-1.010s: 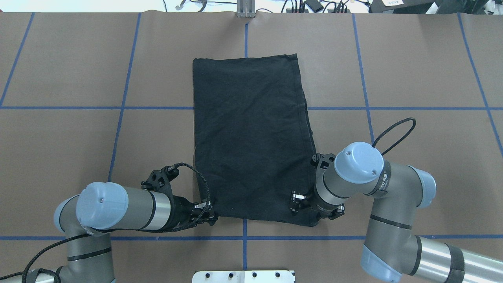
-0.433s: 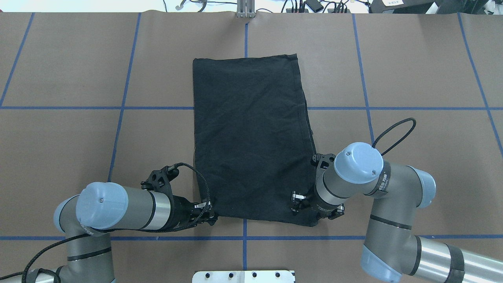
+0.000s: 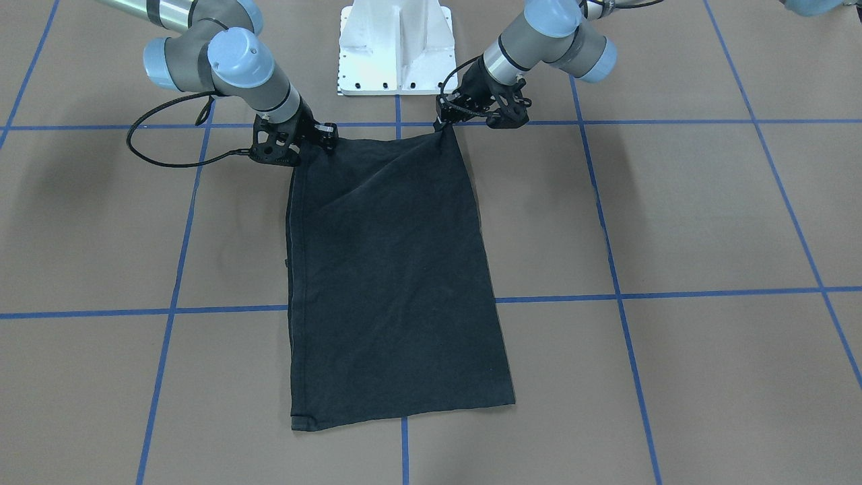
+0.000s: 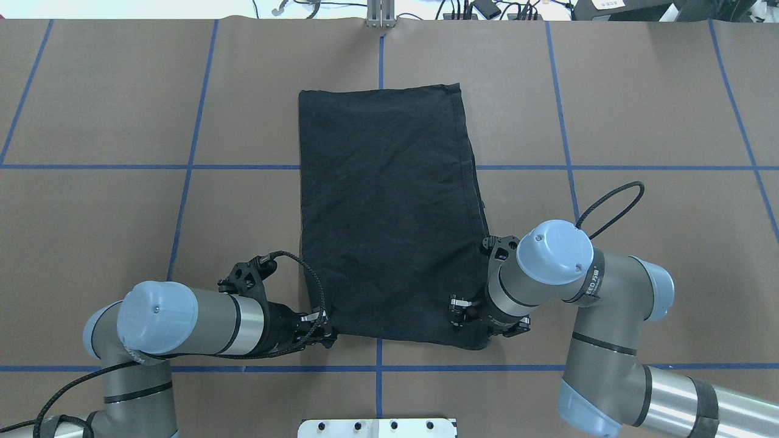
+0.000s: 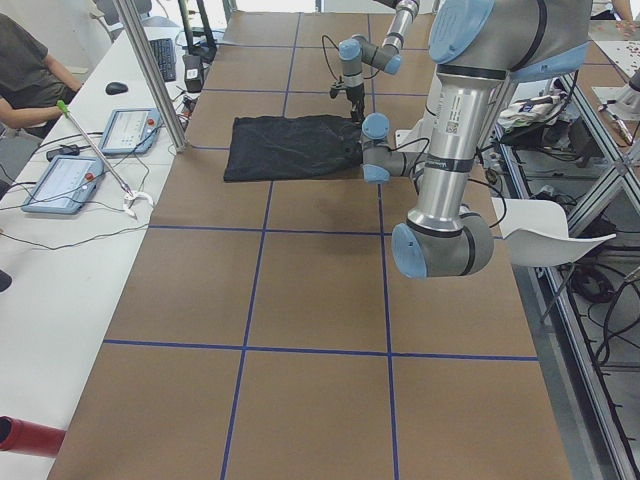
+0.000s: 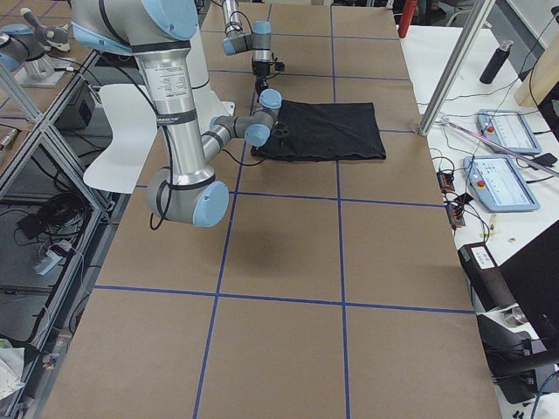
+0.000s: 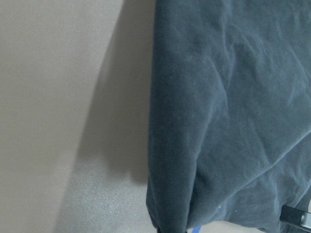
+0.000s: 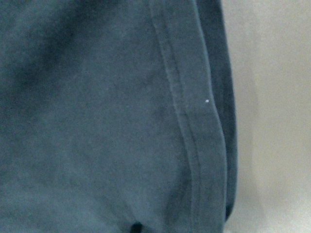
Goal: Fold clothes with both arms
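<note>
Evidently left pincer (image 3: 443, 125) pinches the T-shirt (image 4: 389, 213) at its near corner; right pincer (image 3: 311, 143) is seemingly closing on the other.

The T-shirt (image 4: 389, 213) lies flat on the middle of the table (image 4: 122, 231), with its long axis running away from the robot and its far half lying across a taped line (image 4: 243, 166) that runs side to side. The left end effector (image 4: 327, 331) is at the T-shirt's near-left corner, reaching in from the left. The right end effector (image 3: 306, 145) is at the near-right corner, beneath its own wrist. The pedestal base (image 3: 397, 47) stands just behind the T-shirt's near edge, between the two arms. Beyond the table's far edge, a second table carries a tablet (image 5: 125, 128).
</note>
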Robot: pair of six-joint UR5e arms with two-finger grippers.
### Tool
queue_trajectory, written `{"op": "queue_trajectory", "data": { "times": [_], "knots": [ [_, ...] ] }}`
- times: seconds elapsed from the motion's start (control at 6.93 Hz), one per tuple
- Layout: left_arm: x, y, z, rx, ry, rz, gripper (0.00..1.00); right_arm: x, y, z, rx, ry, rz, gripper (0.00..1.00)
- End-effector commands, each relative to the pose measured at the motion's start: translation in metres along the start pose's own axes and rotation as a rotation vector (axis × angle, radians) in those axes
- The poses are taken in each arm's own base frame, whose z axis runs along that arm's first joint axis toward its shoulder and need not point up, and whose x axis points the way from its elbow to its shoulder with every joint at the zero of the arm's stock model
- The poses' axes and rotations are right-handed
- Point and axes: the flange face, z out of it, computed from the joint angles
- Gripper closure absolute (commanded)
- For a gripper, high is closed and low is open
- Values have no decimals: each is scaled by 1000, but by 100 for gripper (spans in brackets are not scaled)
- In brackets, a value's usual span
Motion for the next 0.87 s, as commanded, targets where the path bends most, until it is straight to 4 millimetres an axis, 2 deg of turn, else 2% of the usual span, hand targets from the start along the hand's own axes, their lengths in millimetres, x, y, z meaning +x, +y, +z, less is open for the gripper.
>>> {"op": "queue_trajectory", "data": {
  "times": [0.0,0.43,0.72],
  "knots": [
    [0,0,0,0,0,0,100,-2,2,-4,0,-8,-4,100],
    [4,-1,-5,2,10,1,100,-2,1,-6,2,-11,2,100],
    [27,12,-37,-5,37,11,100,-7,6,-19,-8,-46,3,100]
  ]
}}
